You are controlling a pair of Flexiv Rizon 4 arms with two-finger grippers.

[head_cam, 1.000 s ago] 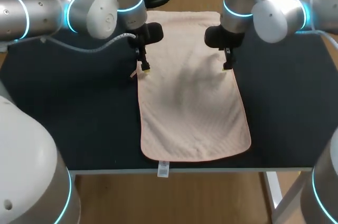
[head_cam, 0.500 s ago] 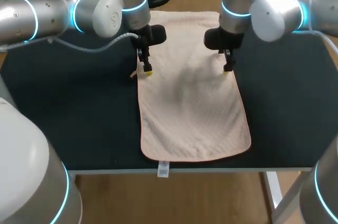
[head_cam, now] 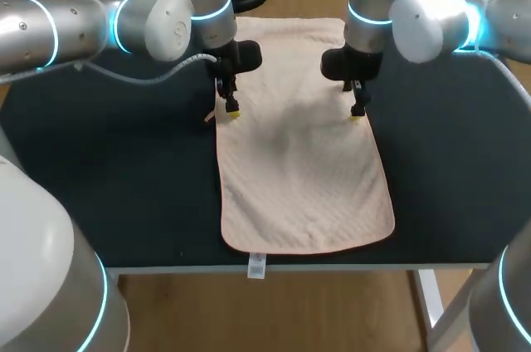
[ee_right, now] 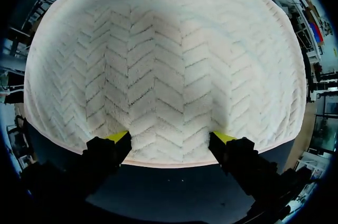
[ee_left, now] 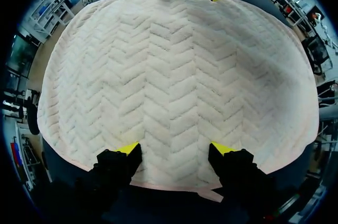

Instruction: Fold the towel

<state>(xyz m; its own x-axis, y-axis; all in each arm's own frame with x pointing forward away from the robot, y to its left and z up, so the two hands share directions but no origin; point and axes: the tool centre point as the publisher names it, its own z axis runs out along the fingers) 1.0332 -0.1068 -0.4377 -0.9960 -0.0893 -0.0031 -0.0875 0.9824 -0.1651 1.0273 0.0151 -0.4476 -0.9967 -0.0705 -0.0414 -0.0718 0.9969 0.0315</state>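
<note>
Here I have the pale pink towel [head_cam: 303, 178] lying flat and unfolded on the black table [head_cam: 108, 178]. Its long sides run from the far edge toward me, and its near end lies close to the table's front edge, where a small white tag [head_cam: 256, 266] sticks out past the hem. My left gripper [head_cam: 230, 110] points down at the towel's left long edge, in the far half of the cloth. My right gripper [head_cam: 358, 111] stands at the right long edge, directly across from it. Both are spread wide and hold nothing. In the left wrist view the yellow fingertips [ee_left: 128, 148] sit just inside the hem with herringbone weave between them, and the right wrist view shows the same at its own hem (whether the tips press on the cloth or hover just above it, I cannot tell). Each wrist view also shows the other gripper's yellow tips at the towel's opposite edge.
</note>
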